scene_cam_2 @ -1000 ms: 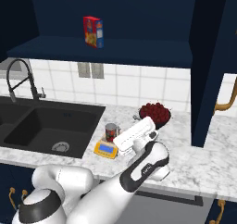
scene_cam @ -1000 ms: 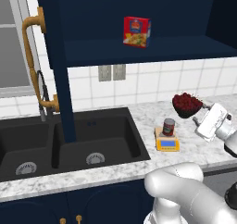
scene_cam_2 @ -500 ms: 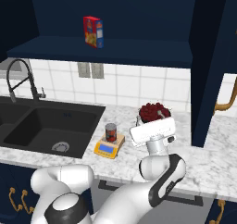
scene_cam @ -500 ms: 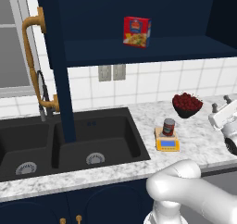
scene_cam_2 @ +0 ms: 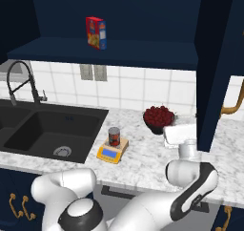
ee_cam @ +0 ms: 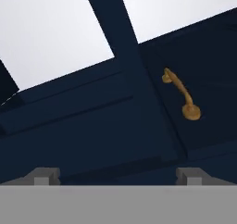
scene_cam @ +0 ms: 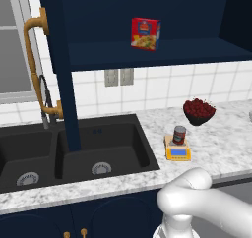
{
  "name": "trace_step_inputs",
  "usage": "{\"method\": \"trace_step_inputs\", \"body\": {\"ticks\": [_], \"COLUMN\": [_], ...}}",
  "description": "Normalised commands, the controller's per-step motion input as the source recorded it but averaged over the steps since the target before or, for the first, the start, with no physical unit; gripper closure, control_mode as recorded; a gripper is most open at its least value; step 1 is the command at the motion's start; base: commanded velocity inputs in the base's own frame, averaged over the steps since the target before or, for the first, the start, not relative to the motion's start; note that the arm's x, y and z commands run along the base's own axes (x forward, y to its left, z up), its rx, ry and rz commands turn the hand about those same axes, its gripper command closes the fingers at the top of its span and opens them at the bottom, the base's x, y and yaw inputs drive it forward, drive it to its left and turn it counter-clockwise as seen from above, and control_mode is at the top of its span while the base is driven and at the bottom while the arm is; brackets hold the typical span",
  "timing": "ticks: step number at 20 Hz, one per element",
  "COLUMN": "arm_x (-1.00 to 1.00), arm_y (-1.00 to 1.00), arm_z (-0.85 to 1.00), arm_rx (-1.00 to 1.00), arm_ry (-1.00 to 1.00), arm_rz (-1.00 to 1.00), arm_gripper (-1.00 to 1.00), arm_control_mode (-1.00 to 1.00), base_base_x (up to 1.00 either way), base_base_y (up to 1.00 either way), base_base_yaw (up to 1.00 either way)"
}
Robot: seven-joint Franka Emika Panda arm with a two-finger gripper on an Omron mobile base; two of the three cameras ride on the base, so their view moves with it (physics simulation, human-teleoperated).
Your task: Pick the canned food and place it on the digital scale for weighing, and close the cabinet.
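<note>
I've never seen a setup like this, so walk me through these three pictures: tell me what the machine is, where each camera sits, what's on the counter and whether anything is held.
This is a rendered kitchen with a white robot arm on a driving base. Two cameras ride behind it, left and right; the third sits on its hand, where the gripper faces a dark navy wall cabinet door with a curved brass handle. Its fingertips stand apart with nothing between them.

On the marble counter, beside the black sink, the small red-labelled can stands on the yellow-orange digital scale. A dark bowl of red fruit sits behind. A red-and-yellow box stands on the open cabinet's shelf.
</note>
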Motion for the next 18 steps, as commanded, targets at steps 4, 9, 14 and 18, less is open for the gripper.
{"method": "trace_step_inputs", "body": {"ticks": [4, 9, 14, 18], "arm_x": [-0.02, 0.00, 0.06, 0.18], "arm_y": [-1.00, -0.76, -0.93, -0.50], "arm_z": [0.12, 0.07, 0.00, 0.48], "arm_rx": [0.09, 0.22, 0.31, 0.12], "arm_ry": [0.00, -0.02, 0.01, 0.10], "arm_rz": [-0.01, 0.00, 0.01, 0.06], "arm_gripper": [-1.00, -1.00, -1.00, -1.00], "arm_control_mode": [-1.00, -1.00, -1.00, -1.00], "base_base_x": [0.00, 0.00, 0.00, 0.00], "base_base_y": [0.00, 0.00, 0.00, 0.00], "base_base_yaw": [0.00, 0.00, 0.00, 0.00]}}
